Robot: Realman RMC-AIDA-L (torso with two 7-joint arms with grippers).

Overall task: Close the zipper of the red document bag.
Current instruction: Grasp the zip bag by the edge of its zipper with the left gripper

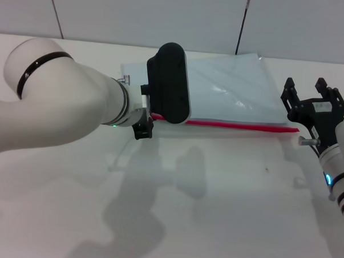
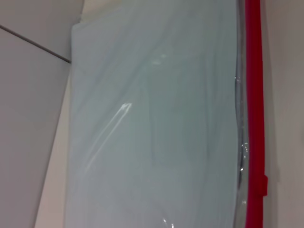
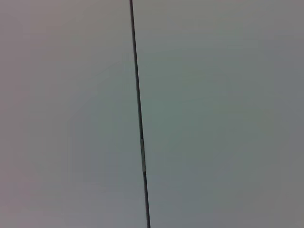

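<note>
The document bag (image 1: pixel 225 85) lies flat at the back of the white table, pale blue-grey and translucent. Its zipper (image 1: pixel 235 125) is a thin red strip along the near long edge. My left gripper (image 1: pixel 168 83) hangs over the bag's left end, and its nearly closed fingers show just below its black body. In the left wrist view the bag (image 2: pixel 152 128) fills the picture, with the zipper (image 2: pixel 254 95) along one side and a small red tab (image 2: pixel 264 183) sticking out of it. My right gripper (image 1: pixel 309 92) stands open just past the bag's right end, holding nothing.
The white table (image 1: pixel 214 211) stretches toward me in front of the bag. A pale wall with dark seams (image 1: pixel 241 23) rises right behind the bag. The right wrist view shows only that wall and one seam (image 3: pixel 138 114).
</note>
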